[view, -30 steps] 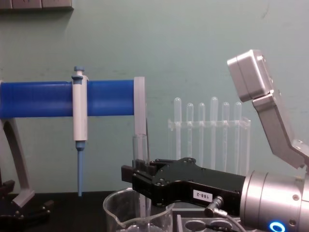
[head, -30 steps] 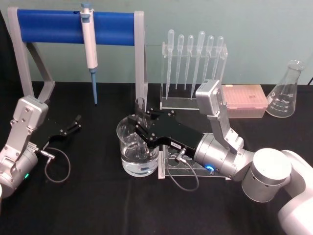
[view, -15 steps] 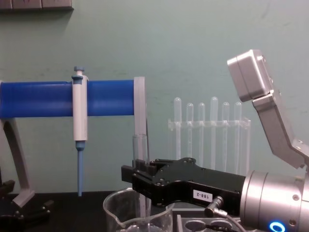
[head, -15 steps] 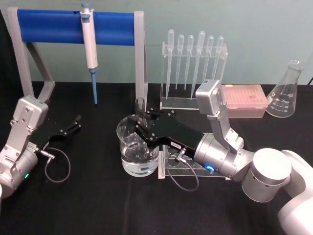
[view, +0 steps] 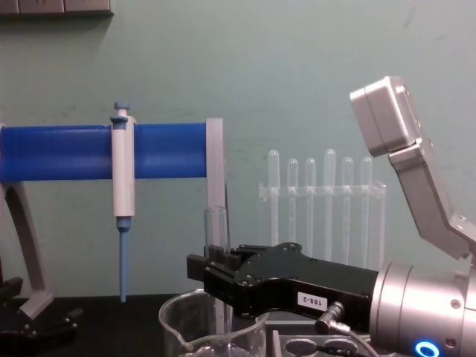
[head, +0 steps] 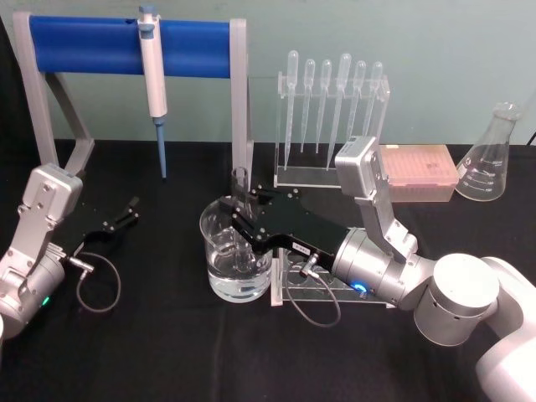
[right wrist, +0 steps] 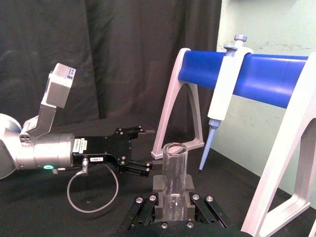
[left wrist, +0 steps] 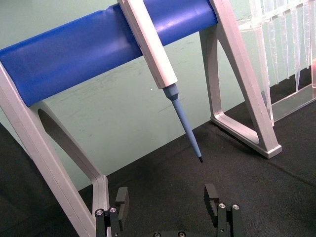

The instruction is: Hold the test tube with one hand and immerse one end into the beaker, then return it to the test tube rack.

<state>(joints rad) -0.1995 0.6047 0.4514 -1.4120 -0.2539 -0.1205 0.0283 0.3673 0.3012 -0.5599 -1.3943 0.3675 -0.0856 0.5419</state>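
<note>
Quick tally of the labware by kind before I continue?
Test tube: 1, upright in the right pincer, lower end in the beaker
Beaker: 1
Plastic pipettes: 6
Pipettor: 1
Conical flask: 1
Pink tip box: 1
Total: 11

Head cam looked down from above; chest cam sat low, close, facing fwd. Both shared the blue rack (head: 126, 43) and beaker (view: 212, 327).

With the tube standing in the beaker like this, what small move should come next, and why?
Probably a straight lift. The right gripper is shut on the test tube, upright with its lower end inside the beaker, so the dip looks done; the return remains. The left gripper is parked, open.
</note>
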